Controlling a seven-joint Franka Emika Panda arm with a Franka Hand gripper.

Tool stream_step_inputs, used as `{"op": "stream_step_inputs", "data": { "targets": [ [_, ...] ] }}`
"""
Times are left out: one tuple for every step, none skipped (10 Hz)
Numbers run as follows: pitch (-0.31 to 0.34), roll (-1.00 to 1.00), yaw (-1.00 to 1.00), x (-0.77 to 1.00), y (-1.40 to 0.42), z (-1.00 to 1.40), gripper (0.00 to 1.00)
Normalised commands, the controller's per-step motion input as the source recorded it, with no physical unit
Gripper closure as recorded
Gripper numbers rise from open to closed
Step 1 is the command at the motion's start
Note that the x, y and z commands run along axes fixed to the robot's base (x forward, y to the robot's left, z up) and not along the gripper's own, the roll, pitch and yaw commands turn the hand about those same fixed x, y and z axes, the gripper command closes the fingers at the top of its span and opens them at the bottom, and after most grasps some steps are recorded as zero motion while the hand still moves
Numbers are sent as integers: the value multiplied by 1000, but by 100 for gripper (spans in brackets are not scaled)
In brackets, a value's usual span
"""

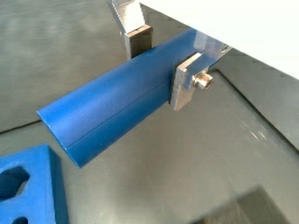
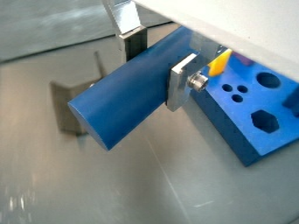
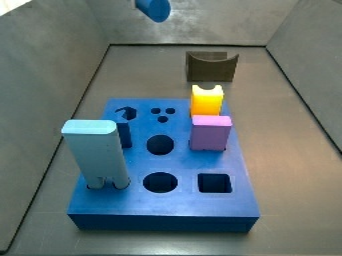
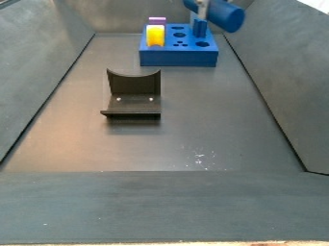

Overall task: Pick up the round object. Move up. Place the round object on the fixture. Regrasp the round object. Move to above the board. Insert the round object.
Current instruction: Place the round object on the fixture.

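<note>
The gripper (image 1: 163, 59) pinches the round object (image 1: 117, 109) high above the floor, seemingly well above the fixture (image 4: 133, 93).

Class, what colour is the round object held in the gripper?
Dark blue. The round object, clamped in the gripper above the floor, shows best in a wrist view.

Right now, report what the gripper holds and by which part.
The gripper holds the round object in the air, its fingers clamped across the curved sides near the middle.
</note>
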Motion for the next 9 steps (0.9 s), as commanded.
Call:
{"op": "stream_step_inputs", "data": {
  "targets": [
    [1, -122, -1000, 1000, 106, -13, 100],
    [10, -144, -1000, 1000, 101, -13, 100],
    [27, -173, -957, 1000, 97, -16, 100],
    [38, -170, -712, 1000, 91, -15, 100],
    [57, -164, -359, 1000, 83, -14, 100],
    [66, -162, -257, 1000, 79, -14, 100],
    [-53, -1000, -24, 1000, 342, -52, 100],
    [-48, -1000, -13, 1000, 354, -51, 100],
    [-42, -1000, -16, 1000, 314, -51, 100]
  ]
}}
